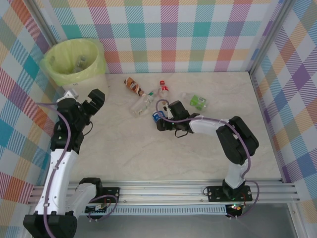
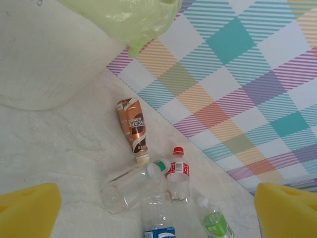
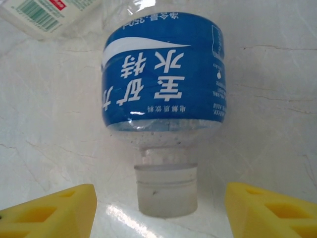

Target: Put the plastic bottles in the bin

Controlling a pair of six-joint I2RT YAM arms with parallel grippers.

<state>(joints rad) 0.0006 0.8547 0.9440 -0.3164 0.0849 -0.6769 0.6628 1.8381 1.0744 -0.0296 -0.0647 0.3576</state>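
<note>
Right wrist view has the blue bottle (image 3: 166, 84) lying on the table (image 3: 277, 99). Its long axis runs up and down the frame, with the base toward the top edge. The clear cap (image 3: 166, 191) is toward the bottom edge, pointing straight at the right gripper (image 3: 161, 213). The 2 yellow fingers (image 3: 49, 210) sit in the lower corners, apart, 1 on each side of the cap and touching neither it nor the body.

As I judge it, the step in hand is the grasp. The cap and neck are narrow and slick, so a pinch there would likely let the bottle swing or squirt out. Better to advance along the axis until the pads flank the labelled body, then close squarely across it. The squeeze should be gentle enough not to crush the thin plastic. A white-labelled bottle (image 3: 44, 15) lies close at the upper left, so the finger at lower left of frame should pass clear of it.

In the top view the blue bottle is at centre frame and the bin (image 1: 74, 62) is in the upper left, well apart from it. The left gripper (image 1: 86, 99) hangs just below the bin, its jaws wide apart and empty.
</note>
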